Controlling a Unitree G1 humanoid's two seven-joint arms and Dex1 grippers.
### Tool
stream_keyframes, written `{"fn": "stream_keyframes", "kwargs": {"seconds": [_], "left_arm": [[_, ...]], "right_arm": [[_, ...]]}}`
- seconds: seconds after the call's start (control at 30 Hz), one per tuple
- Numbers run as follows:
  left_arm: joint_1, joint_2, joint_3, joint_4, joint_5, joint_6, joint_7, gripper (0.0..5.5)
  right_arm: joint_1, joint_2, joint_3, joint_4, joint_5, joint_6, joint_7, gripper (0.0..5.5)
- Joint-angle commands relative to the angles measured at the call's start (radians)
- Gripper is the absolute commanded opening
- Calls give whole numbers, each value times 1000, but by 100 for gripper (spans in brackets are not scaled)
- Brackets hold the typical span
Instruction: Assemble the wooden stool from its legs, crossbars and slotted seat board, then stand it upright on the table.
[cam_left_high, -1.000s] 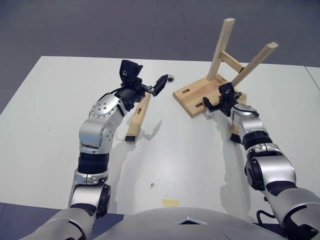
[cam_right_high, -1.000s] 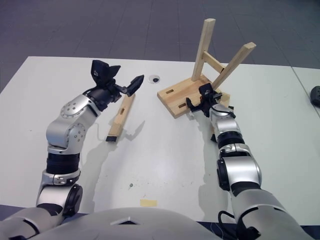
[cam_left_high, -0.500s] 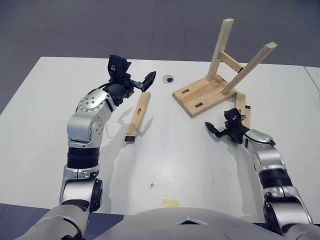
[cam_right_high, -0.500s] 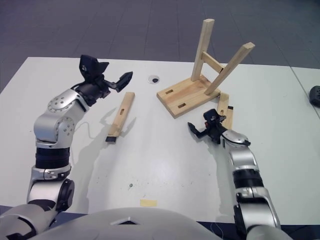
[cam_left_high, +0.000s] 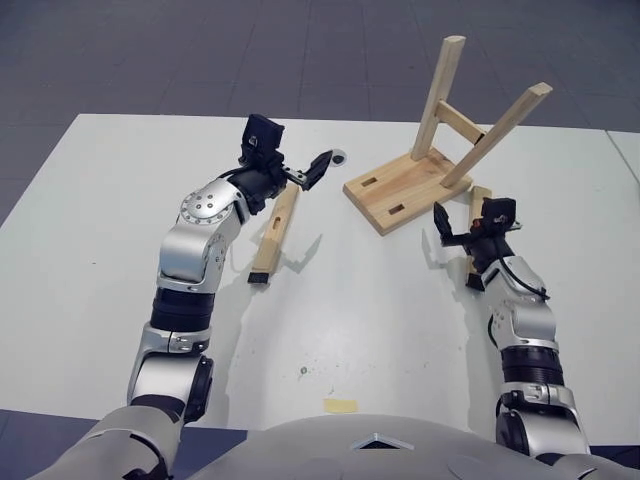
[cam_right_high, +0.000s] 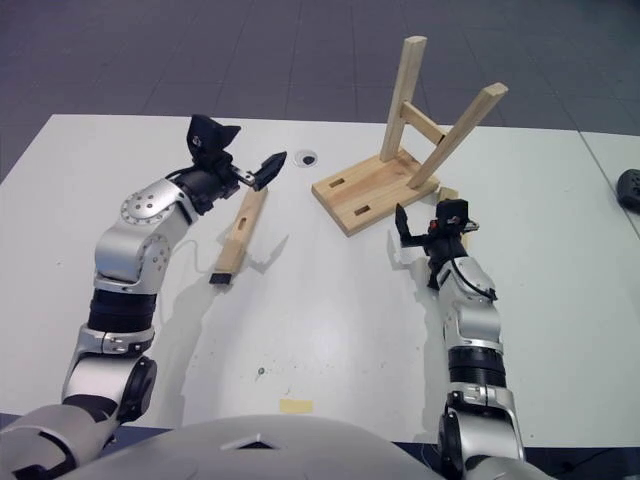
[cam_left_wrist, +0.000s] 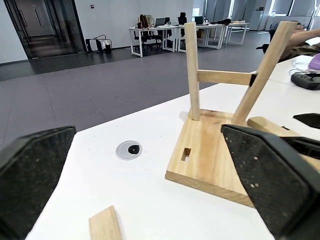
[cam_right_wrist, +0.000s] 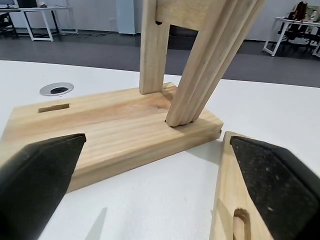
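The slotted seat board (cam_left_high: 405, 188) lies flat on the white table, with two legs (cam_left_high: 441, 95) and a crossbar (cam_left_high: 463, 122) set in it and pointing up. One loose leg (cam_left_high: 275, 233) lies to its left. My left gripper (cam_left_high: 292, 155) hovers open over that leg's far end, holding nothing. A second loose leg (cam_left_high: 479, 200), slotted (cam_right_wrist: 235, 210), lies just right of the board, partly under my right arm. My right gripper (cam_left_high: 468, 222) is open just above this leg, close to the board's near right corner (cam_right_wrist: 200, 127). Its fingers (cam_right_wrist: 40, 170) are empty.
A round cable grommet (cam_left_high: 340, 156) is set in the table beyond the left gripper. A strip of yellow tape (cam_left_high: 340, 405) lies near the front edge. A dark object (cam_right_high: 630, 185) sits at the far right. The table's middle and left are bare.
My right gripper shifted a little, staying near the loose leg by the board. My left gripper barely moved, staying over the other leg's far end. The wooden parts stayed put.
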Motion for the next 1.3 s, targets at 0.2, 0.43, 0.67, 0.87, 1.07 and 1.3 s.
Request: {"fn": "stream_keyframes", "kwargs": {"seconds": [0.2, 0.43, 0.67, 0.87, 1.07, 1.3], "left_arm": [[2, -27, -13, -14, 9, -13, -4, 540], [31, -51, -26, -38, 12, -12, 0, 540], [51, -66, -24, -56, 11, -7, 10, 540], [48, -71, -32, -54, 13, -8, 11, 540], [48, -69, -41, -54, 13, -6, 4, 540], [59, -66, -46, -56, 13, -2, 3, 540]], "right_arm": [[-314, -116, -133, 390, 7, -147, -68, 538], [-490, -175, -153, 519, 94, -114, 158, 538], [-555, -214, -141, 567, 71, -124, 205, 538], [-698, -238, -144, 751, 46, -167, 190, 518], [-723, -250, -159, 816, 58, -175, 229, 424], [-700, -244, -157, 807, 62, -167, 275, 311]]}}
